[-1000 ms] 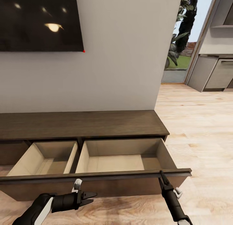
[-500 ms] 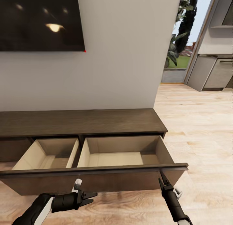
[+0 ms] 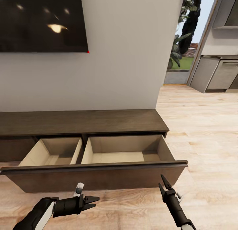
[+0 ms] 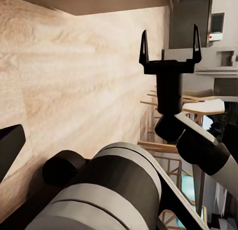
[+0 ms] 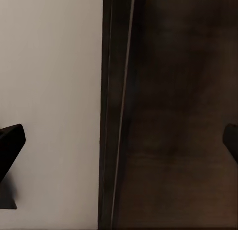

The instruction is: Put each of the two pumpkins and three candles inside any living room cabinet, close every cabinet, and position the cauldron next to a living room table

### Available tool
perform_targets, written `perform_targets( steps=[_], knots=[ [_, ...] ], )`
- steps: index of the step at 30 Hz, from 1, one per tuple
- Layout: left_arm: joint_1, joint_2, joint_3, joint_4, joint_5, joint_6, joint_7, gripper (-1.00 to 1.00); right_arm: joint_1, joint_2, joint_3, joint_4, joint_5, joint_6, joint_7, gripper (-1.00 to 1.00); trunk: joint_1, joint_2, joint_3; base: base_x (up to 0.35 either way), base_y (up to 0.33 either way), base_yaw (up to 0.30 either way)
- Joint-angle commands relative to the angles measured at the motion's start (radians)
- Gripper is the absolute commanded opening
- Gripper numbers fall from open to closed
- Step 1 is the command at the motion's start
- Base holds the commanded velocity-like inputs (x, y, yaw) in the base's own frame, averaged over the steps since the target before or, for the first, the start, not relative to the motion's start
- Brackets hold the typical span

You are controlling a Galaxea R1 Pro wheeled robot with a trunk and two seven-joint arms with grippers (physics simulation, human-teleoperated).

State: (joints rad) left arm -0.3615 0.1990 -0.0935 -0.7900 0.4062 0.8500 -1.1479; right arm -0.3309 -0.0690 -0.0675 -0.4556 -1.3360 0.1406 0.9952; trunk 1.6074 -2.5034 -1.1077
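Observation:
The long dark-brown cabinet (image 3: 82, 122) stands against the grey wall with its wide drawer front (image 3: 99, 178) pulled out. Two pale beige compartments (image 3: 125, 155) lie bare inside. My left gripper (image 3: 93, 202) hangs open over the floor, just in front of the drawer front and below it. My right gripper (image 3: 161, 181) is open near the drawer's right end, a little clear of the front; the left wrist view shows its two fingers spread (image 4: 169, 41). The right wrist view faces the dark front (image 5: 183, 116) at close range. The pumpkins, candles, cauldron and table are out of view.
A black screen (image 3: 39, 21) hangs on the wall above the cabinet. To the right, light wooden floor (image 3: 205, 130) runs to a glass opening with plants (image 3: 180, 54) and grey kitchen units (image 3: 221, 74). Wooden chairs (image 4: 163, 155) show far off in the left wrist view.
The whole view has shifted as the camera drew back from the cabinet. My right gripper, which was at the drawer front's top edge, now sits below it and clear of it.

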Motion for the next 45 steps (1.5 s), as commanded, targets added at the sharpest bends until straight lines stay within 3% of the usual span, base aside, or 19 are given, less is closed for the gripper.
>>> perform_targets(
  steps=[1, 4, 9, 12, 14, 20, 24, 28, 32, 35, 37, 45],
  knots=[
    [0.000, 0.001, -0.003, 0.000, 0.006, 0.007, 0.000, 1.00, 0.000, 0.000, 0.001, 0.000, -0.008, 0.014, 0.002, 1.00, 0.000, 0.000, -0.001, -0.009, 0.000, 0.000],
    [0.000, 0.003, 0.002, -0.004, 0.008, 0.009, -0.001, 1.00, 0.000, -0.002, 0.002, 0.001, -0.005, 0.034, 0.003, 1.00, 0.000, 0.000, -0.001, -0.005, 0.000, 0.000],
    [-0.002, 0.008, 0.008, -0.014, 0.008, 0.023, -0.002, 1.00, 0.005, -0.008, 0.004, 0.049, 0.017, 0.144, 0.011, 1.00, -0.002, 0.000, 0.011, -0.001, 0.000, 0.000],
    [-0.002, 0.007, 0.007, -0.016, 0.005, 0.027, 0.003, 1.00, 0.005, -0.009, 0.003, 0.148, 0.104, 0.182, 0.012, 1.00, -0.003, 0.001, 0.022, 0.000, 0.000, 0.000],
    [-0.002, 0.008, 0.006, -0.017, 0.004, 0.034, 0.007, 1.00, 0.006, -0.012, 0.003, 0.225, 0.195, 0.192, 0.008, 1.00, -0.004, 0.002, 0.030, 0.000, 0.000, 0.000],
    [-0.002, 0.023, 0.004, -0.012, 0.004, 0.059, 0.047, 1.00, 0.006, -0.032, 0.003, 0.278, 0.310, 0.197, -0.009, 1.00, -0.007, 0.003, 0.053, 0.000, 0.000, 0.000],
    [-0.002, 0.023, -0.002, -0.007, 0.009, 0.062, 0.111, 1.00, 0.006, -0.058, 0.003, 0.285, 0.346, 0.190, -0.089, 1.00, -0.015, 0.017, 0.067, 0.000, 0.000, 0.000],
    [-0.002, 0.020, -0.003, -0.007, 0.009, 0.063, 0.178, 1.00, 0.006, -0.063, 0.003, 0.286, 0.364, 0.157, -0.138, 1.00, -0.030, 0.045, 0.080, 0.000, 0.000, 0.000],
    [-0.002, 0.013, -0.001, -0.005, 0.011, 0.062, 0.271, 1.00, 0.006, -0.062, 0.003, 0.285, 0.422, 0.133, -0.157, 1.00, -0.046, 0.073, 0.092, 0.000, 0.000, 0.000],
    [-0.002, -0.010, -0.001, -0.005, 0.010, 0.061, 0.371, 1.00, 0.006, -0.058, 0.002, 0.286, 0.476, 0.093, -0.179, 1.00, -0.057, 0.094, 0.102, 0.000, 0.000, 0.000],
    [-0.002, -0.027, 0.000, -0.005, 0.009, 0.061, 0.426, 1.00, 0.006, -0.057, 0.003, 0.286, 0.487, 0.075, -0.190, 1.00, -0.065, 0.108, 0.108, 0.000, 0.000, 0.000],
    [-0.002, -0.079, -0.002, -0.004, 0.008, 0.054, 0.525, 1.00, 0.006, -0.055, 0.005, 0.283, 0.528, 0.012, -0.196, 1.00, -0.096, 0.164, 0.133, 0.000, 0.000, 0.000]
  ],
)
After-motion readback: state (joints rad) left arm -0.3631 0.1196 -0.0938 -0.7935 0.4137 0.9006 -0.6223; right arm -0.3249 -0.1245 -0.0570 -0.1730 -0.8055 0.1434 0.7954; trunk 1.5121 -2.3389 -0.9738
